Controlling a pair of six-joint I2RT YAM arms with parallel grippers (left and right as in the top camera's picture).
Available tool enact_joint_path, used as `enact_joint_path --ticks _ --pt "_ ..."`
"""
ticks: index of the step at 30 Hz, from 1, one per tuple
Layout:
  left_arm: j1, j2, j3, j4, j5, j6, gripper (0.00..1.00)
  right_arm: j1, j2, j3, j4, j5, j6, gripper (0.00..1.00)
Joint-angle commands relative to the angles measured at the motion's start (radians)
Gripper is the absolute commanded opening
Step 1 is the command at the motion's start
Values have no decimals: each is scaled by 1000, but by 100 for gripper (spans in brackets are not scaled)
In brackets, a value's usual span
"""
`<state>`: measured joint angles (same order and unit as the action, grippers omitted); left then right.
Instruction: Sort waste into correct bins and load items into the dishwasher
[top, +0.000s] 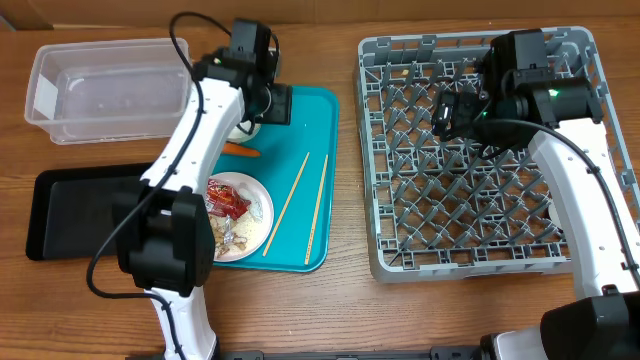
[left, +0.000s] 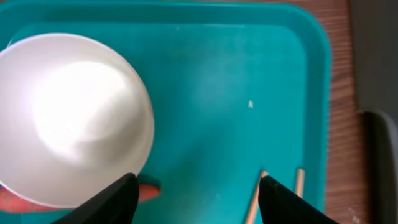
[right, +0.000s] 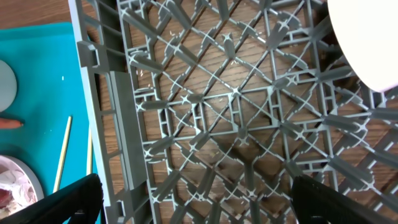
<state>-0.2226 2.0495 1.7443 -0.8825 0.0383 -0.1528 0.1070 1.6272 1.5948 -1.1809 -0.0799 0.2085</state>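
hovering over teal tray (left: 249, 62), left gripper (left: 198, 186) jaws apart, empty; one white bowl (left: 74, 118) ahead-left, one carrot (left: 148, 191) at its left finger, two chopsticks (left: 256, 198) at right finger. right gripper (right: 196, 193) wide, empty, above dish rack (right: 236, 93); one white dish (right: 367, 43) ahead-right.

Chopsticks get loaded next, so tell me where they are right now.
In the overhead view the chopsticks lie on the right half of the teal tray, between the plate and the grey dish rack.
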Motion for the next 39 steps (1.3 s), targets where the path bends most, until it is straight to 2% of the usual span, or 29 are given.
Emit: enact_joint_path --ticks 1,8,15,20,27,31,39 --pt "-1 6 -60 53 -99 15 65 0 -5 16 -1 -12 -8 100" --pt "-1 6 -146 148 -125 15 66 0 -5 16 -1 -12 -7 100" --pt "-1 8 -206 201 -124 15 61 0 -5 16 -5 -12 -7 100" --pt "-1 8 -225 235 -125 15 51 0 -5 16 -12 -12 -7 100" --pt "-2 8 -225 266 -94 15 18 0 -5 16 -18 -12 -7 100" --pt "-6 8 -225 272 -64 15 4 0 -5 16 -18 -12 -7 100" --pt "-48 7 -216 266 -63 16 4 0 -5 17 -18 -12 -7 100"
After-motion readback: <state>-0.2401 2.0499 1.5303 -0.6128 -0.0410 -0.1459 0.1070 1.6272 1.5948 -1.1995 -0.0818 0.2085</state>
